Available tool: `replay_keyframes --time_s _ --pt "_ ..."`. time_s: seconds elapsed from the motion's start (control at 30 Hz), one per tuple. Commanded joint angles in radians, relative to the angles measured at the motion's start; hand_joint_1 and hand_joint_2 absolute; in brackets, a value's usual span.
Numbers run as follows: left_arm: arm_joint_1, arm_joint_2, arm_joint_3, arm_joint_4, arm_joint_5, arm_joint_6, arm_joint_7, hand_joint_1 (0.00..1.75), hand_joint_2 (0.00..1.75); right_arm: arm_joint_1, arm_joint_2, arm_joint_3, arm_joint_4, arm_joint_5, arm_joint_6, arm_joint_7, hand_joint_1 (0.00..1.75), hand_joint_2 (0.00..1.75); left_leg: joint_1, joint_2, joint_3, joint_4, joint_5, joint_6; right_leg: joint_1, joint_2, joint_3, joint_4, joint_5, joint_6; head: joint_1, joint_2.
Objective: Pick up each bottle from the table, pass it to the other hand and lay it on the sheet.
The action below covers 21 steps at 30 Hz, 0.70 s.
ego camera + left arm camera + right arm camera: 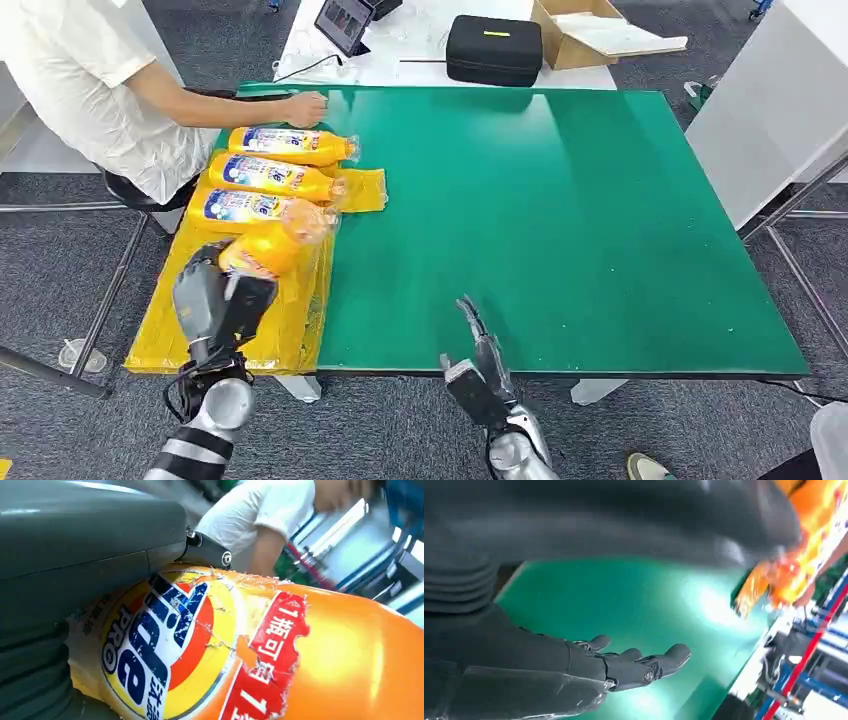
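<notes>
My left hand (pixel 213 305) grips an orange bottle (pixel 272 243) by its base above the yellow sheet (pixel 290 325), its neck pointing away from me. Up close the bottle (pixel 260 650) shows a torn red and blue label against my left hand (pixel 75 555). Three more orange bottles lie side by side on the sheet: the farthest bottle (pixel 292 145), the middle bottle (pixel 272 177) and the nearest bottle (pixel 240 208). My right hand (pixel 482 375) hangs at the table's front edge with its fingers (pixel 634 662) stretched out and nothing in it.
A person in a white shirt (pixel 85 75) sits at the far left, one hand (pixel 305 107) resting on the green table (pixel 560 220). Behind the table stand a black case (pixel 494 48), a cardboard box (pixel 590 30) and a tablet (pixel 345 22).
</notes>
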Motion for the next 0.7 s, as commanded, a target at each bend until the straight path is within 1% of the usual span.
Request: replay_keyframes --time_s 0.03,0.23,0.33,0.37,0.4,0.5,0.53,0.57,0.6,0.67,0.7 --pt "-0.229 0.114 -0.125 0.441 -0.223 -0.177 0.083 1.75 1.75 -0.026 0.032 -0.120 0.008 0.014 0.050 -0.015 0.00 0.00 0.000 0.001 0.005 -0.001 -0.001 0.000 0.001 -0.001 0.005 0.000 -0.001 -0.002 0.000 0.000" --pt "-0.233 0.115 -0.125 0.443 -0.226 -0.187 0.081 1.75 1.75 -0.022 0.035 -0.120 0.009 0.016 0.047 -0.019 0.00 0.00 0.000 0.001 0.003 0.000 -0.001 0.000 0.000 0.000 0.002 0.000 -0.001 -0.001 0.000 0.000" --pt "-0.233 0.115 -0.125 0.443 -0.226 -0.187 0.081 1.75 1.75 -0.022 0.035 -0.120 0.009 0.016 0.047 -0.019 0.00 0.00 0.001 0.002 0.007 0.000 -0.003 0.000 0.001 -0.001 0.007 0.000 -0.003 -0.003 0.000 0.000" --pt "-0.233 0.115 -0.125 0.443 -0.226 -0.187 0.081 1.75 1.75 -0.022 0.035 -0.120 0.009 0.016 0.047 -0.019 0.00 0.00 0.000 0.001 0.002 0.000 -0.001 0.000 0.000 0.000 0.002 0.000 -0.001 -0.001 0.000 0.000" --pt "-0.233 0.115 -0.125 0.443 -0.226 -0.187 0.081 1.75 1.75 -0.022 0.035 -0.120 0.009 0.016 0.047 -0.019 0.00 0.00 0.000 0.001 0.005 0.000 -0.002 0.000 0.001 -0.001 0.005 0.000 -0.002 -0.002 0.000 0.000" --pt "-0.250 0.119 -0.128 0.459 -0.241 -0.252 0.085 1.75 1.75 -0.020 0.041 -0.121 0.018 0.021 0.063 -0.026 0.00 0.00 0.000 0.001 0.002 0.000 -0.001 0.000 0.001 0.000 0.002 0.000 -0.001 -0.001 0.000 0.000" --pt "-0.257 0.113 -0.116 0.471 -0.225 -0.287 0.081 1.54 1.75 -0.017 0.045 -0.122 0.021 0.019 0.065 -0.029 0.00 0.00 0.000 0.001 0.004 0.000 -0.002 0.000 0.001 0.000 0.004 0.000 -0.002 -0.002 0.000 0.000" --pt "-0.263 0.110 -0.109 0.476 -0.210 -0.326 0.071 0.80 1.75 -0.016 0.046 -0.123 0.024 0.017 0.070 -0.030 0.00 0.00 0.000 0.001 0.003 0.000 -0.001 0.000 0.001 -0.001 0.003 0.000 -0.002 -0.002 0.000 0.000" --pt "-0.267 0.109 -0.107 0.479 -0.201 -0.355 0.064 0.00 1.75 -0.015 0.048 -0.123 0.026 0.018 0.063 -0.034 0.00 0.00 0.001 0.000 0.003 0.000 -0.001 0.000 0.001 -0.002 0.003 0.000 -0.002 -0.002 0.000 0.000" --pt "-0.276 0.113 -0.120 0.493 -0.203 -0.396 0.050 0.00 1.75 -0.017 0.049 -0.126 0.033 0.015 0.065 -0.037 0.00 0.00 0.000 0.000 0.001 0.000 0.000 0.000 0.000 -0.001 0.001 0.000 -0.001 -0.001 0.000 0.000" --pt "-0.279 0.119 -0.120 0.497 -0.183 -0.435 0.020 0.00 1.75 -0.019 0.049 -0.126 0.037 0.014 0.067 -0.042 0.00 0.00 0.001 0.000 0.004 0.000 -0.002 0.000 0.001 -0.001 0.005 0.000 -0.002 -0.002 0.000 0.000"
